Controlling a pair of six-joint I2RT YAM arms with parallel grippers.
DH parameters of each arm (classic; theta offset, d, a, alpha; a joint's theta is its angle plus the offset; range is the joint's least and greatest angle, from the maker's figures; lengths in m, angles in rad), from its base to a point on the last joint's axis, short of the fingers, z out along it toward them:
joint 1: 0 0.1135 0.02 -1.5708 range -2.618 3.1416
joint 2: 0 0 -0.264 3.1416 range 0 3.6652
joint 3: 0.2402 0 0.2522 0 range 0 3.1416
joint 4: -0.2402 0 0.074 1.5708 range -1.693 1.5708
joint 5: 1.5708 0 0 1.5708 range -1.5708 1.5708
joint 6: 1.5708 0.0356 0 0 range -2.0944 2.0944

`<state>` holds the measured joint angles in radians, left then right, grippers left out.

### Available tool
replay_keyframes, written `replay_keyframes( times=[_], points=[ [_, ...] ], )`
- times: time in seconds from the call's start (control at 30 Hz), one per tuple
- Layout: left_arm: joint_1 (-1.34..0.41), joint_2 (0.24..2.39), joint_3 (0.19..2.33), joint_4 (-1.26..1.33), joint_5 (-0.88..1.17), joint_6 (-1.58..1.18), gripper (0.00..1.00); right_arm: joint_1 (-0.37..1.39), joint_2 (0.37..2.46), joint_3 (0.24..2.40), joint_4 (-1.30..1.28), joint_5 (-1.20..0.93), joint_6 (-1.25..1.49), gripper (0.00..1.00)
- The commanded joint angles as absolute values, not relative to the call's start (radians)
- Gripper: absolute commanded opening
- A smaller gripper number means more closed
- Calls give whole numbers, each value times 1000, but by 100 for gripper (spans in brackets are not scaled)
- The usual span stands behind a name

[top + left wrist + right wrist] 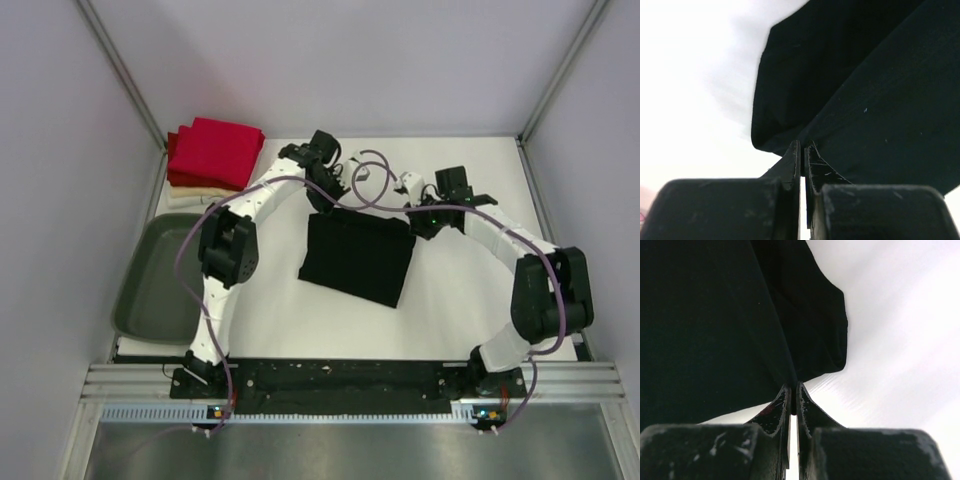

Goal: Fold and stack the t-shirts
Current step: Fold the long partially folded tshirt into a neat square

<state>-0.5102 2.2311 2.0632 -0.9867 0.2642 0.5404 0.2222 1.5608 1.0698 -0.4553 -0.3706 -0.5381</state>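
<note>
From where I stand, the black t-shirt (358, 258) sits in the middle of the white tabletop (450, 300). It is folded into a rough rectangle that is turned slightly, its lower right corner pointing toward the bottom of the frame. Both arms reach in over its upper edge. The left pincer (322, 203) is at the upper left corner of the cloth and the right pincer (420, 222) at the upper right corner. Up close from the left wrist, the two dark fingertips (794, 156) are pressed together with only a sliver between them, pinching the edge of the black fabric. The cloth spreads away to the upper right, and a looser fold hangs at its left side. The right wrist view mirrors this: its fingertips (785, 399) are clamped on the shirt's edge, the cloth fills the upper left, and a rounded fold bulges at the right. The held edge is lifted off the surface. In the upper left corner of the tabletop, red t-shirts (215, 150) lie stacked as squares on top of a cream t-shirt (188, 197). Just below that pile, along the left edge, is a grey tub (150, 285).
</note>
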Motion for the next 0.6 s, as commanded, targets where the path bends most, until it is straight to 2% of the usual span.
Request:
replay_keyframes(
  times=[0.0, 0.1, 0.13, 0.2, 0.27, 0.37, 0.43, 0.57],
  points=[
    [-485, 2253, 2108, -876, 124, 515, 3, 198, 1617, 1144, -431, -284, -514, 0],
    [-485, 2282, 2114, -873, 124, 508, 12, 198, 1664, 1166, -425, -272, -500, 0],
    [-485, 2290, 2114, -861, 109, 499, 16, 198, 1684, 1176, -413, -261, -479, 4],
    [-483, 2305, 2118, -827, 69, 482, 32, 198, 1718, 1198, -362, -246, -437, 9],
    [-482, 2319, 2146, -778, 16, 472, 39, 195, 1758, 1230, -306, -230, -375, 12],
    [-476, 2342, 2236, -739, -67, 462, 56, 184, 1834, 1325, -287, -140, -254, 18],
    [-462, 2342, 2272, -729, -74, 425, 60, 173, 1885, 1397, -323, -60, -172, 25],
    [-396, 2260, 2217, -735, 64, 235, 63, 158, 1870, 1483, -442, -46, -52, 32]
  ],
)
